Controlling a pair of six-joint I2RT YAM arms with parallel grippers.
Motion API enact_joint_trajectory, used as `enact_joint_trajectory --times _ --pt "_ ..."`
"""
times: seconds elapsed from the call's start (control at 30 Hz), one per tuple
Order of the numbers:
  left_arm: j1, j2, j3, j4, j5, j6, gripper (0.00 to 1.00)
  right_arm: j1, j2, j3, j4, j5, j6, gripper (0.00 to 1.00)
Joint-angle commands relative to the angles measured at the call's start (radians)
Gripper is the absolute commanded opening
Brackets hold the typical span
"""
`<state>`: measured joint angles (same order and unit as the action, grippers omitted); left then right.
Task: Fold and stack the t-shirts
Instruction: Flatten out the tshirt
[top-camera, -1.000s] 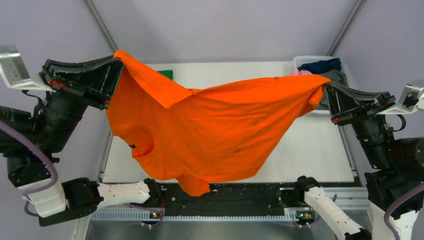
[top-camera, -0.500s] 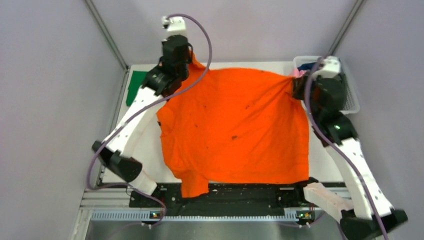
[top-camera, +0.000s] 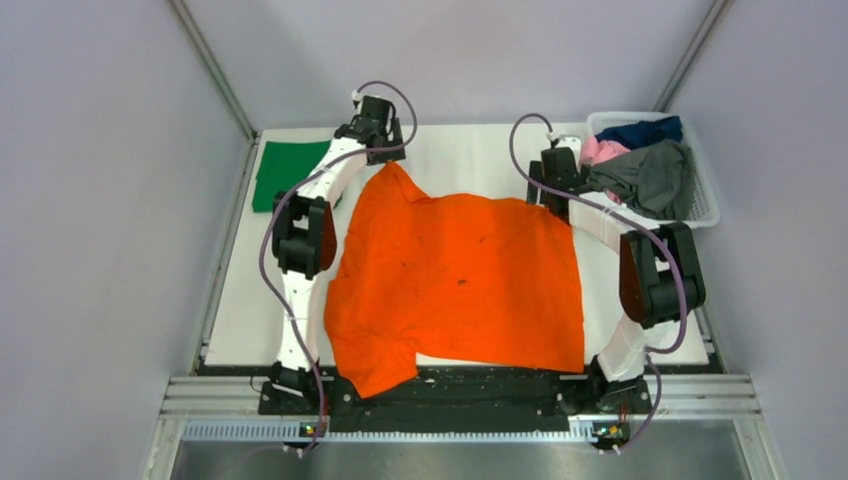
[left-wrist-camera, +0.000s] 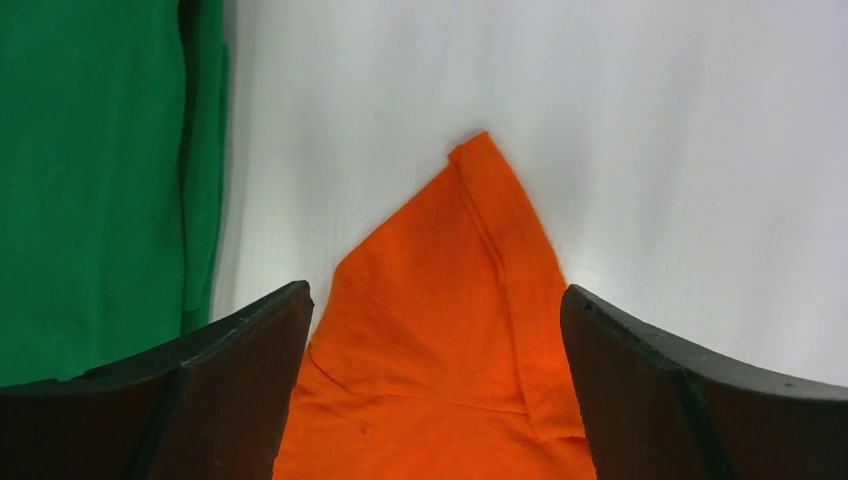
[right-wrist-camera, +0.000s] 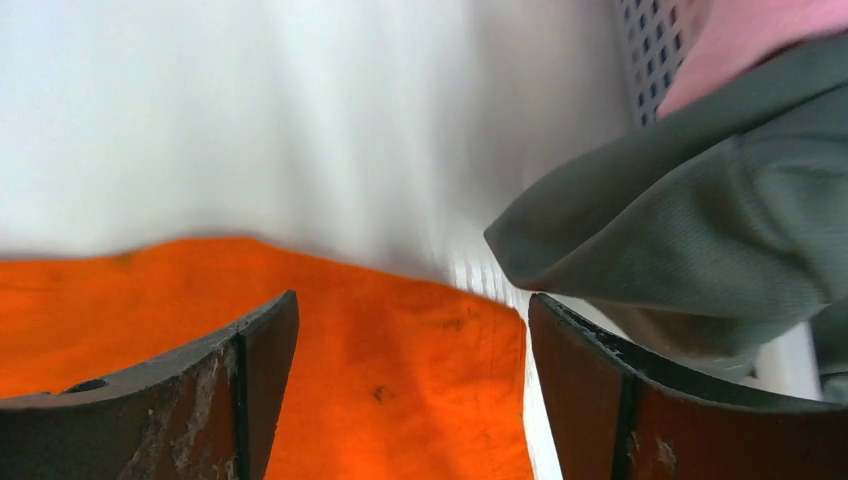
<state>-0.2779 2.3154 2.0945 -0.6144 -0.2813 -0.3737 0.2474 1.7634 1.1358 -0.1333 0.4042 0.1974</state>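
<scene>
A bright orange t-shirt (top-camera: 460, 285) with tiny dark specks lies spread flat on the white table, its near edge draped over the black rail. My left gripper (top-camera: 388, 155) stands open over the shirt's far left corner (left-wrist-camera: 450, 330), which lies loose between the fingers. Above the far right corner (right-wrist-camera: 380, 390), my right gripper (top-camera: 552, 195) is open too, holding nothing. A folded green t-shirt (top-camera: 285, 175) rests at the far left, also in the left wrist view (left-wrist-camera: 90, 180). Grey (top-camera: 650, 175), pink (top-camera: 600, 150) and navy (top-camera: 640, 130) t-shirts fill the basket.
The white lattice basket (top-camera: 705, 215) stands at the far right corner of the table. The grey shirt (right-wrist-camera: 700, 230) hangs over its rim close to my right fingers. Both arms reach far across the table along the orange shirt's sides.
Both arms carried the stretched orange shirt from up high down to the table and laid it flat. Both grippers then opened and let its corners go.
</scene>
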Motion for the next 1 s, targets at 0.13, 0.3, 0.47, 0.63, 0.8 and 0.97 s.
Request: enact_joint_trajectory --times 0.13,0.3,0.47,0.63,0.8,0.97 --pt "-0.021 -0.29 -0.19 0.084 0.142 -0.078 0.99 0.015 -0.222 -0.058 0.039 -0.132 0.03 0.94" --pt "-0.03 -0.389 -0.465 0.24 0.317 -0.145 0.99 0.016 -0.301 -0.211 0.097 -0.344 0.117 0.99" --pt "-0.033 -0.302 -0.446 0.272 0.366 -0.192 0.99 0.016 -0.296 -0.282 0.125 -0.418 0.134 0.99" --pt "-0.032 -0.176 -0.366 0.313 0.348 -0.23 0.99 0.016 -0.268 -0.306 0.138 -0.419 0.133 0.99" --pt "-0.032 -0.105 -0.332 0.389 0.328 -0.262 0.99 0.016 -0.224 -0.301 0.157 -0.424 0.132 0.99" --pt "-0.032 -0.057 -0.3 0.438 0.365 -0.295 0.99 0.016 -0.188 -0.288 0.146 -0.419 0.128 0.99"
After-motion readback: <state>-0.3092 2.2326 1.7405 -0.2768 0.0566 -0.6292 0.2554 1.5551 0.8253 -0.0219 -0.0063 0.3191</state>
